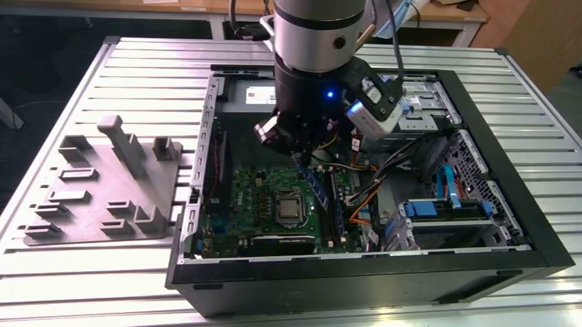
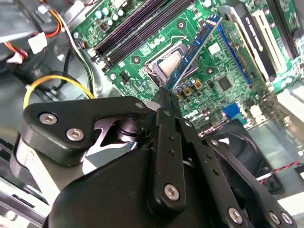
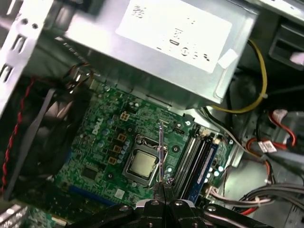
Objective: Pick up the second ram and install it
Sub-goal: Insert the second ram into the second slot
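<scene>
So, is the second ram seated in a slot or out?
Out: the gripper is shut on one end of the second ram, which hangs over the processor socket, beside the memory slots.

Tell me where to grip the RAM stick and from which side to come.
Pinch the second ram across its two flat faces, near one end, as the gripper clamps it now: the board is thin, so only the faces give purchase. Come from above the motherboard, leaving its length free.
</scene>
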Robot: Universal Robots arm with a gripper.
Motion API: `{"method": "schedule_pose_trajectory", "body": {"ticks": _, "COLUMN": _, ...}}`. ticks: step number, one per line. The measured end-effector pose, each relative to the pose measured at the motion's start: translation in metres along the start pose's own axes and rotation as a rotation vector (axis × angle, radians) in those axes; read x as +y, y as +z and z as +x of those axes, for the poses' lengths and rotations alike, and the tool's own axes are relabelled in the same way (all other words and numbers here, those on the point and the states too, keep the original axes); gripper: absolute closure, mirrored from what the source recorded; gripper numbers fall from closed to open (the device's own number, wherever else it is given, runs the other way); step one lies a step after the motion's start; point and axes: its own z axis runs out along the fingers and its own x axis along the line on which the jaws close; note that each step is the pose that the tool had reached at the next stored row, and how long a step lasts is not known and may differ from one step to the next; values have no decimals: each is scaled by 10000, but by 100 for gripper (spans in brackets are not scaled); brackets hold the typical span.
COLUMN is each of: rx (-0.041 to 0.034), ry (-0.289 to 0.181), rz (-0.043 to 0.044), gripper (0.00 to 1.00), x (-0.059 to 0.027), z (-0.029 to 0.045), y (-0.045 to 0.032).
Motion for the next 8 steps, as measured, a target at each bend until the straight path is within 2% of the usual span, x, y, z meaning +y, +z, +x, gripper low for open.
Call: {"method": "schedule_pose_trajectory", "body": {"ticks": 8, "rx": -28, "ry": 1454, "rz": 56, "gripper": 89, "x": 0, "z": 1, "y": 12}}
